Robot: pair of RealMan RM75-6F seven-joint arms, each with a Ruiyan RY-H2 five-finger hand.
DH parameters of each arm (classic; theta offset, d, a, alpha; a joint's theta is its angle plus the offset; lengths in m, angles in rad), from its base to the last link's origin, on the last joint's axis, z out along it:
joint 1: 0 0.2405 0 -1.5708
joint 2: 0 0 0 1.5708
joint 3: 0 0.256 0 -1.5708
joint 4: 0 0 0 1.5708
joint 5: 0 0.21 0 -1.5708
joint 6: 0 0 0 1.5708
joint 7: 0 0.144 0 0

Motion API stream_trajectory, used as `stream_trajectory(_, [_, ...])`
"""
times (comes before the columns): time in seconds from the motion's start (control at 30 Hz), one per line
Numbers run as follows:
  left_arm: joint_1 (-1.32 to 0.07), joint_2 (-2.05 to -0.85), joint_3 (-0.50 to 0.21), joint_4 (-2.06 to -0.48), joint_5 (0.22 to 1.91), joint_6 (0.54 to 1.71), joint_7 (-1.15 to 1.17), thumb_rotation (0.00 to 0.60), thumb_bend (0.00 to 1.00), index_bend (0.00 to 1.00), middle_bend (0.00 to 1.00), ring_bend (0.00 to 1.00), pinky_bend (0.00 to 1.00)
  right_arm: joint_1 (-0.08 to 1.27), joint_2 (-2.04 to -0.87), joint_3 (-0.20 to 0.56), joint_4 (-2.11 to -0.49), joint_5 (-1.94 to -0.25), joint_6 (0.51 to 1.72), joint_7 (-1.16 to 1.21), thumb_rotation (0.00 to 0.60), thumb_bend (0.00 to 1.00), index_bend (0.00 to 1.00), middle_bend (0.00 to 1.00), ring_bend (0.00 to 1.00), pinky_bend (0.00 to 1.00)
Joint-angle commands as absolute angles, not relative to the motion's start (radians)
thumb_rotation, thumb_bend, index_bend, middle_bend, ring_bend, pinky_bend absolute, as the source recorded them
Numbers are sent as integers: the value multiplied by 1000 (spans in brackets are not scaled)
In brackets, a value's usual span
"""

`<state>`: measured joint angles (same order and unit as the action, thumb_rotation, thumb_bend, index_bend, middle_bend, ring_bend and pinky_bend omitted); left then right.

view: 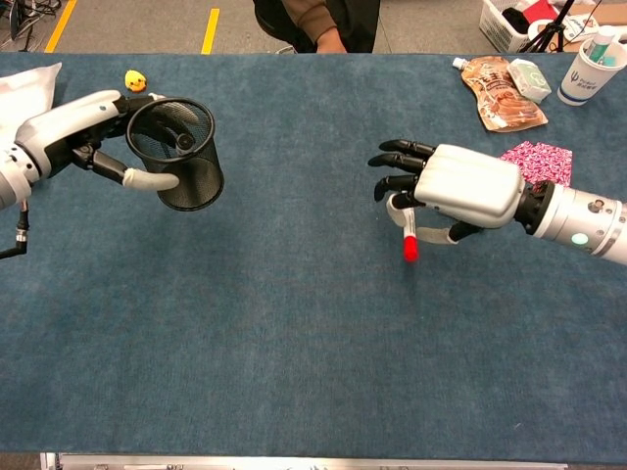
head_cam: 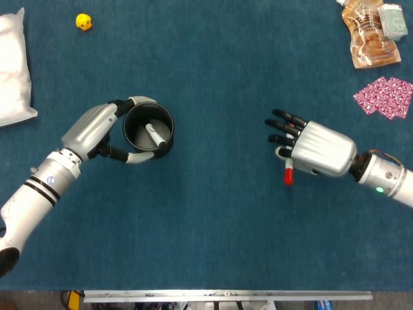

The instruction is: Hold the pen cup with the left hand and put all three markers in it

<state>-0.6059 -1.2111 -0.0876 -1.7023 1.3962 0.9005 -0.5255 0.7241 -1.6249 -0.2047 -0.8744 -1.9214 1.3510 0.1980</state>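
Observation:
A black mesh pen cup (head_cam: 149, 129) (view: 182, 155) stands at the left, and my left hand (head_cam: 97, 129) (view: 83, 132) wraps around it and holds it. One white marker (head_cam: 155, 137) leans inside the cup. My right hand (head_cam: 316, 148) (view: 460, 186) hovers above the table at the right. It pinches a white marker with a red cap (head_cam: 288, 173) (view: 409, 240), cap end hanging down, while its other fingers are spread. The blue-capped marker does not show in either view.
A yellow duck toy (head_cam: 84, 22) and a white bag (head_cam: 13, 68) lie at the far left. A snack pouch (head_cam: 371, 32) and a pink patterned cloth (head_cam: 386, 97) lie at the far right. A paper cup (view: 593, 64) stands at the right corner.

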Motion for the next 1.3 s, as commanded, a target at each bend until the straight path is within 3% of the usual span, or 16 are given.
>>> stream_trajectory(0.03, [-609,-1212,-91,-1703,1392,896,-527,505,164,203,322,258,178,732,-1582,-137,-993,-1858,1368,243,600,308,670,334,89,0])
stream_trajectory(0.6, [-636,-1241,-96,-1711,1378,866,-474,507,164,203,322,258,179,797,-1483,102,-1502,-1630,1270,414,600,308,677,342,89,0])
stream_trajectory(1.0, [-657,-1269,-112,-1723,1358,854,-441,505,164,202,322,258,179,841,-1525,193,-1648,-1509,1157,515,600,304,677,342,89,0])
stream_trajectory(1.3, [-664,-1276,-121,-1732,1346,855,-426,505,164,203,322,258,178,866,-1602,243,-1654,-1431,1106,521,600,305,677,342,89,0])
